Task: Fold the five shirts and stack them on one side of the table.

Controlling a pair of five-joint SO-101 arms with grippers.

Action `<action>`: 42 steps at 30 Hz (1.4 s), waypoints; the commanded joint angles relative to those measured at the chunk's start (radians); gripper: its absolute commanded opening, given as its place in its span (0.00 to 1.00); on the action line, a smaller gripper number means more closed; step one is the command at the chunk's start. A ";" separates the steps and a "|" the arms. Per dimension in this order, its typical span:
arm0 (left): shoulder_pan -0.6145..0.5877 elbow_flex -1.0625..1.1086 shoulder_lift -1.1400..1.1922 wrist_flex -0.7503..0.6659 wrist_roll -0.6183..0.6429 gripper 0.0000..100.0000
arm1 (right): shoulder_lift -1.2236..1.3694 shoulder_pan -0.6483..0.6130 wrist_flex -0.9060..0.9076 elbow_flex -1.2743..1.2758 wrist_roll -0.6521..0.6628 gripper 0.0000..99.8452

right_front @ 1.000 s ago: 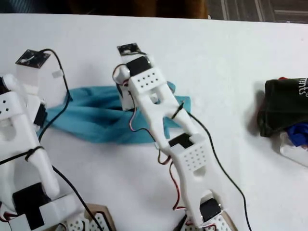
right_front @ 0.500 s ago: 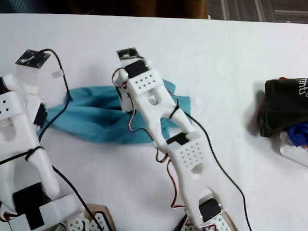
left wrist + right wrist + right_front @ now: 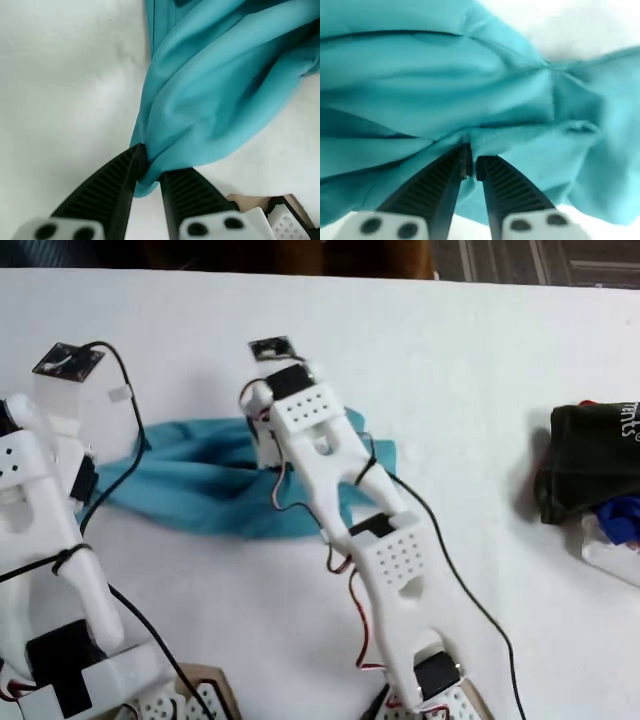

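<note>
We see the teal shirt [image 3: 200, 485] on the table [image 3: 450, 360], left gripper [image 3: 149, 169] pinching its end, right gripper [image 3: 472, 165] pinching a fold further along.

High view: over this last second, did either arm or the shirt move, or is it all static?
The right gripper drifted a little away from the pile and then back, over the shirt; its jaws are shut on a fold. Nothing was visibly taken or let go. The left gripper, jaws shut on the shirt's end, kept its place, and the shirt and pile lie as before.
</note>
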 commanded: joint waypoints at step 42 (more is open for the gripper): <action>0.169 -0.602 -0.637 0.020 0.267 0.03 | -1.167 0.196 0.074 -0.367 0.307 0.02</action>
